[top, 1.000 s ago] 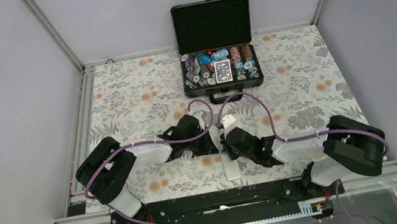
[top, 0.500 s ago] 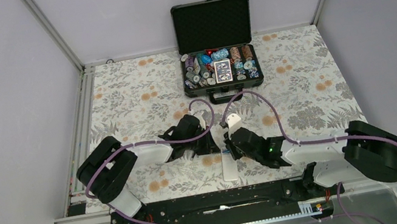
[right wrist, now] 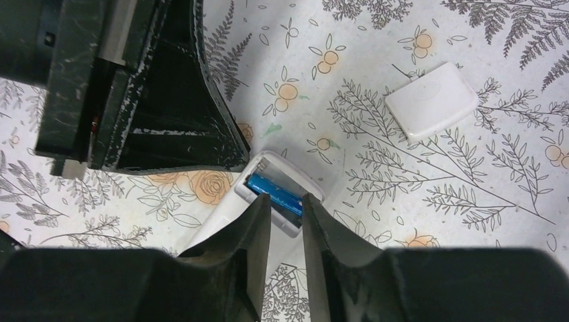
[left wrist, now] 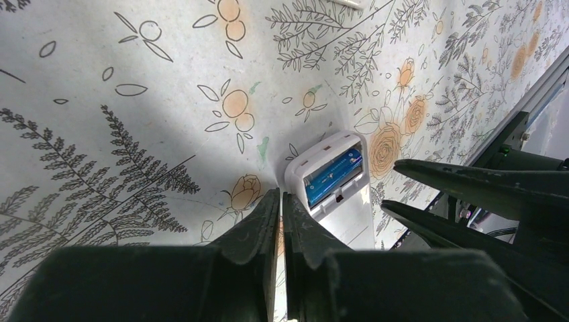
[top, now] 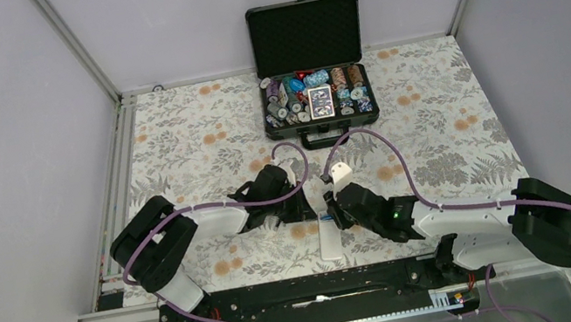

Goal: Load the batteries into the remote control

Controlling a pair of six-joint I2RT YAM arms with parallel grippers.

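Remote control (top: 330, 244) is lying back-up on the bench (top: 173, 145), near-centre, right btwn the two arms. It runs near-to-far w/ the open battery bay at its far end. There's a blue battery (right wrist: 276, 193) sitting in the bay; can't tell from these views whether the second one is in there too.

Left claw (left wrist: 282, 196) is pinched closed, only a hairline slit btwn the fingers, and there's nothing in it. Its tips are down by the cloth, just beside the far-left corner of the remote; whether they actually touch it, idk.

Right claw (right wrist: 287, 198) is parted a bit, not wide, and comes in from the near-right. In its own cam the two fingers sit either side of the battery's end w/ the blue showing thru the gap. It doesn't look clamped on anything, and the left wrist cam shows clear air btwn those fingers.

A small white flat panel (right wrist: 431, 100) lies on the cloth, well apart from the remote – only the right wrist cam shows it whole.

Far centre of the bench there's a black case (top: 304, 34), lid standing open, full of chips plus a card deck, well apart from both claws.
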